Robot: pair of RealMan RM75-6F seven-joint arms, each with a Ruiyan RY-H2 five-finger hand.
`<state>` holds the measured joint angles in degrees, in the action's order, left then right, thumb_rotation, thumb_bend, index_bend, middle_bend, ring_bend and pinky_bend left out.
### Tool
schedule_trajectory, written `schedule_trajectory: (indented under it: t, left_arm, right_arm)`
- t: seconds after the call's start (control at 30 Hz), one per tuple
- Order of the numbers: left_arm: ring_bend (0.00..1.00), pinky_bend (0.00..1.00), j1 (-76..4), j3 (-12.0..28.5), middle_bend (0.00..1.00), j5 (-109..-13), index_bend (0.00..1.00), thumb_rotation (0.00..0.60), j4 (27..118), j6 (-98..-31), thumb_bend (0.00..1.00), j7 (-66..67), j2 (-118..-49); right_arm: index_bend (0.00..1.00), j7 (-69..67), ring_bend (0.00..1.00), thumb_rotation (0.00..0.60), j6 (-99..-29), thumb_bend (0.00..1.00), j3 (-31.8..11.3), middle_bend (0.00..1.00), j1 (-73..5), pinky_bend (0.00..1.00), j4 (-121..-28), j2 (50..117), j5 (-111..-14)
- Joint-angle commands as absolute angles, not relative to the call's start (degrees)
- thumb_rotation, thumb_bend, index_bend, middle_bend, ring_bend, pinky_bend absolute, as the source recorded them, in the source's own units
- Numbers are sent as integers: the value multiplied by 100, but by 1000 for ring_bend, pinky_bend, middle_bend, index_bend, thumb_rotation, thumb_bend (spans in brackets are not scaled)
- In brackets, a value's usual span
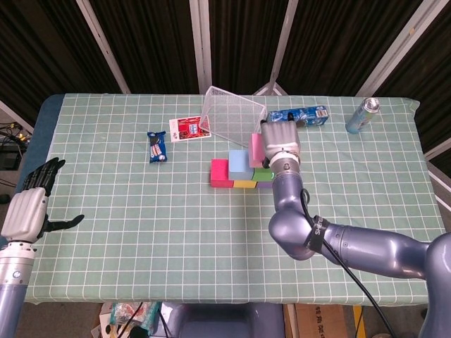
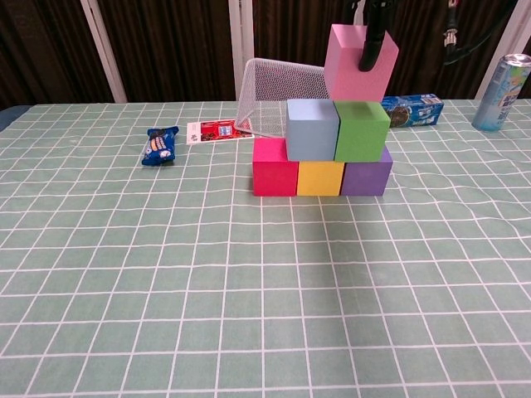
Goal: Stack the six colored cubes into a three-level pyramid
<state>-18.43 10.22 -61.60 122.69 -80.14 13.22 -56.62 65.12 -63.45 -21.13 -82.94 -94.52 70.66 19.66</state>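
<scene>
Red (image 2: 275,177), yellow (image 2: 320,178) and purple (image 2: 367,178) cubes form the bottom row on the table. A light blue cube (image 2: 312,129) and a green cube (image 2: 362,130) sit on them. My right hand (image 1: 279,143) holds a pink cube (image 2: 355,65) tilted, just above the green cube and the seam; a dark finger (image 2: 371,46) crosses its front. In the head view only a strip of the pink cube (image 1: 255,149) shows beside the hand. My left hand (image 1: 28,210) hovers open at the table's left edge.
A tipped wire mesh basket (image 2: 286,91) lies just behind the stack. A blue snack packet (image 2: 159,144) and a red card (image 2: 217,131) lie at left. A blue box (image 2: 411,109) and a can (image 2: 501,80) stand at back right.
</scene>
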Motion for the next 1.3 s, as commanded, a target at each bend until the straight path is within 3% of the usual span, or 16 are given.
schedule_trajectory:
  t: [0.03, 1.3]
  left_arm:
    - [0, 0, -1848, 1027, 0, -6157, 0, 600, 12261, -8004, 132, 1331, -5670]
    - [0, 0, -1836, 1056, 0, -6052, 0, 600, 12192, -7914, 132, 1352, -5694]
  right_arm:
    - [208, 6535, 341, 600, -6298, 235, -2108, 484, -8266, 0, -9440, 7088, 1896]
    - [207, 7080, 341, 600, -6381, 236, -2259, 484, -8372, 0, -9068, 7502, 2155]
